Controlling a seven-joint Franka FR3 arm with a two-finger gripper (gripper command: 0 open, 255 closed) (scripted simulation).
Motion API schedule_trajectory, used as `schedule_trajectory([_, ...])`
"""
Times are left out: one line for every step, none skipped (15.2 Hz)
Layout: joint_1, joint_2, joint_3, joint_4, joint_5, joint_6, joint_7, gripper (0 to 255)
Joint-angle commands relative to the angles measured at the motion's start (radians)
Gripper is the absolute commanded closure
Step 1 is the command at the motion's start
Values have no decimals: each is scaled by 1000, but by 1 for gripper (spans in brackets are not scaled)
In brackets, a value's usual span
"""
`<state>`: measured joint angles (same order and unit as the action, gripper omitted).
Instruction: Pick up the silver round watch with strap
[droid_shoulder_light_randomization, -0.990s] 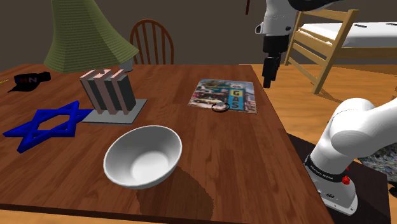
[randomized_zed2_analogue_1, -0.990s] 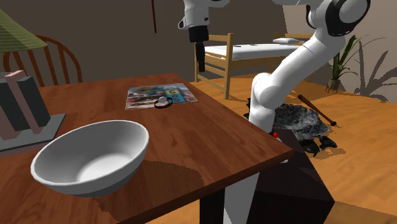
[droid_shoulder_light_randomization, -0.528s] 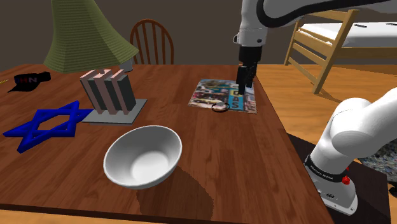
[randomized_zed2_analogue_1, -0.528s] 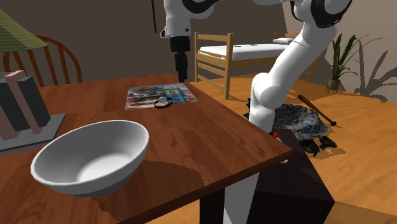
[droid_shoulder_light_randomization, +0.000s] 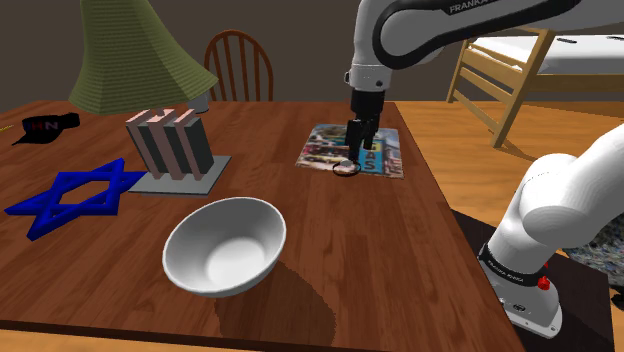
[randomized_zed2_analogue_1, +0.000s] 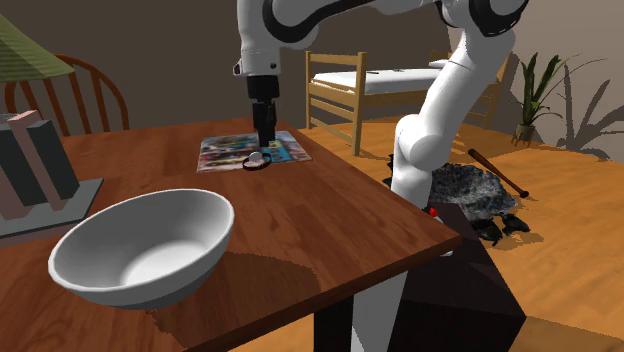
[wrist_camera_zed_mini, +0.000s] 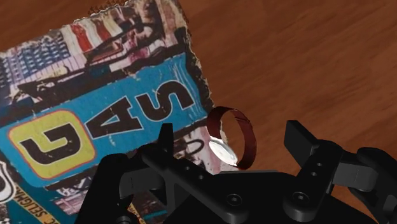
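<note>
Shoulder view: at the worktop's (droid_shoulder_light_randomization: 400, 265) far left corner lies a black cap (droid_shoulder_light_randomization: 42, 126). Next come a blue star (droid_shoulder_light_randomization: 72, 195) and a rack of books (droid_shoulder_light_randomization: 170, 148), with a green lampshade (droid_shoulder_light_randomization: 130, 50) behind them. A white bowl (droid_shoulder_light_randomization: 225, 245) sits toward the near edge. Near the far corner on the stand's side lies a "GAS" picture card (droid_shoulder_light_randomization: 322, 145). The watch (droid_shoulder_light_randomization: 346, 168), with a silver round face and a dark red strap loop, rests on the card's near edge. The jaws hang released, one on either side of the watch, without touching it.
</note>
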<state>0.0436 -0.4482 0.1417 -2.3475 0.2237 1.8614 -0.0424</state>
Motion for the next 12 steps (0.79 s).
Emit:
schedule_trajectory([1, 6, 3, -22, 3, 29, -3, 0])
schedule_trajectory([1, 9, 4, -33, 4, 43, -5, 0])
schedule_trajectory([2, 12, 5, -44, 5, 57, -7, 0])
schedule_trajectory([2, 14, 5, -50, 6, 65, -8, 0])
schedule_trajectory([2, 14, 5, -50, 6, 65, -8, 0])
schedule_trajectory([2, 16, 5, -48, 6, 65, -8, 255])
schedule_trajectory([2, 15, 6, -48, 6, 64, -8, 255])
schedule_trajectory([2, 15, 6, -48, 6, 64, -8, 255])
schedule_trajectory([2, 15, 6, -48, 6, 64, -7, 255])
schedule_trajectory([2, 16, 6, -48, 6, 64, -7, 255])
schedule_trajectory([2, 15, 6, -48, 6, 64, -8, 255])
schedule_trajectory([2, 15, 6, -48, 6, 64, -8, 255])
